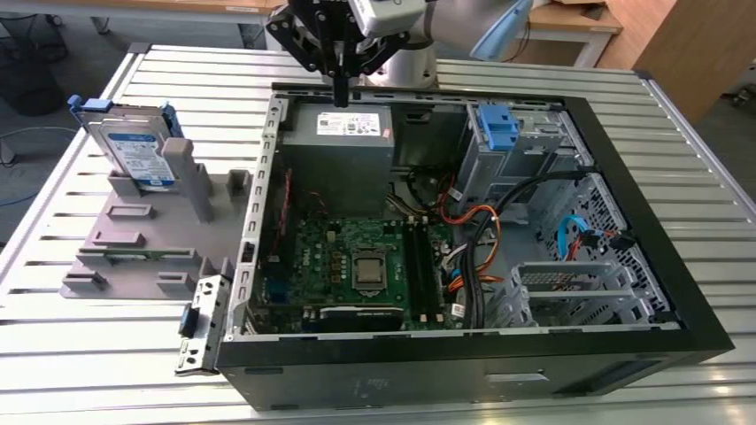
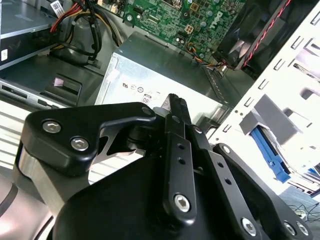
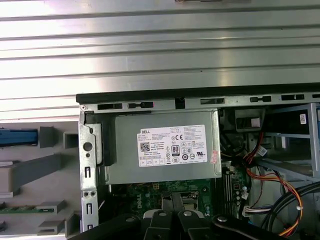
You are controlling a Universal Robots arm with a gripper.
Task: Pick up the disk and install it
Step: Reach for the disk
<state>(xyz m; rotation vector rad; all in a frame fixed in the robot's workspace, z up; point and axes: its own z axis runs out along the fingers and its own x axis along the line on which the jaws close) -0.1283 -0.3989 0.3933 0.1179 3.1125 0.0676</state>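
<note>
1. The computer case (image 1: pixel 661 292) lies on its side with the open side up. It takes up most of the slatted metal table (image 1: pixel 71 372). Its black rim runs close to the table's edge on the exterior view's right.
2. A grey stand (image 1: pixel 142 235) sits just beside the case wall on the exterior view's left. Bare slats lie between the stand and the table's edge on that side.
3. The disk (image 1: pixel 127 146) stands upright on edge in the far end of the stand. It is outside the case, and nothing grips it.
4. Inside the case, the space above the power supply (image 1: pixel 343 128) and the circuit board (image 1: pixel 354 257) is open. Cables (image 1: pixel 484 239) crowd the side nearer a blue bracket (image 1: pixel 502 128).
5. The claw (image 1: pixel 340 96) hangs point-down just above the power supply, near the case's far wall. It is well apart from the disk.
6. In both wrist views its fingers (image 2: pixel 176 102) are pressed together with nothing between them. No contact with the power supply shows.
7. Beyond the table's far edge are wooden furniture (image 1: pixel 697 44) and a dark floor.
</note>
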